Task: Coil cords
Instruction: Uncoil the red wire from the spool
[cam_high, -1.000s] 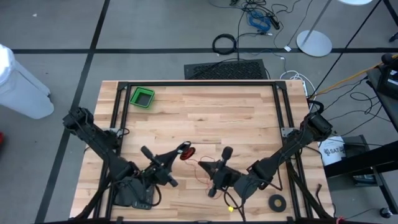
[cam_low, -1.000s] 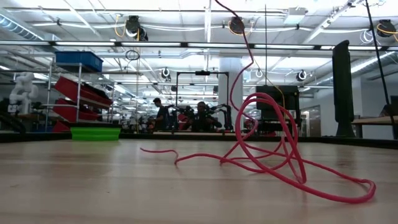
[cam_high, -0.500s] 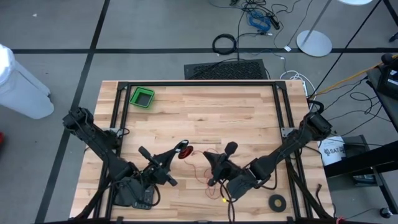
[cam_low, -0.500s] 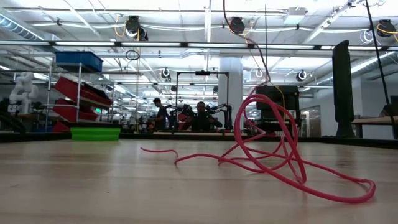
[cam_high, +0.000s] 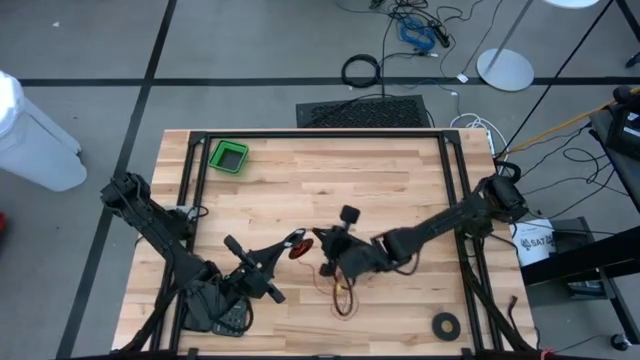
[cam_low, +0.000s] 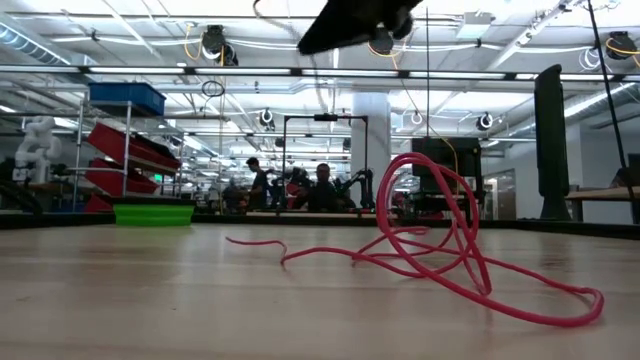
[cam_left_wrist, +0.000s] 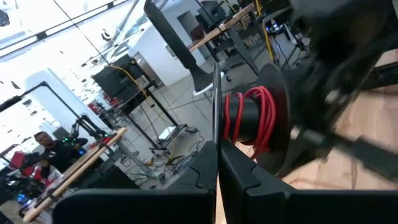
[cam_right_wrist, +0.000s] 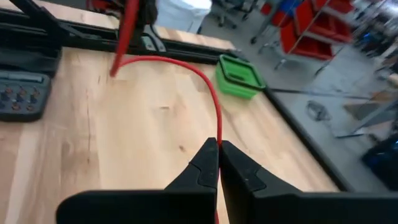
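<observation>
Two dark arms reach in over the wooden surface (cam_high: 330, 180) from its near corners, the left arm from the left side and the right arm stretched in from the right toward the middle. Near the far left corner of the surface stands a green bin (cam_high: 228, 156), well apart from both arms. Close to the near right corner lies a flat black tape ring (cam_high: 445, 324). The left gripper (cam_high: 292, 240) sits left of centre with its fingers (cam_left_wrist: 205, 171) pressed together; its wrist view shows a thin black disc edge pinched between them, part of a dark spool (cam_left_wrist: 255, 124) with red cord wound around its core. The right gripper (cam_high: 322, 243) is just beside it, nearly touching the spool, and its fingers (cam_right_wrist: 208, 165) are also closed, clamped on the red cord (cam_right_wrist: 208, 93), which arches up from between them and curves back over the wood toward a dark upright part. In the overhead view the cords (cam_high: 340, 295) hang from the two grippers as a thin slack line and gather in a loose loop on the surface nearer the front edge. At table height that slack shows as several tangled red loops (cam_low: 450, 255) resting on the wood, with one tail trailing off toward the green bin's side.
</observation>
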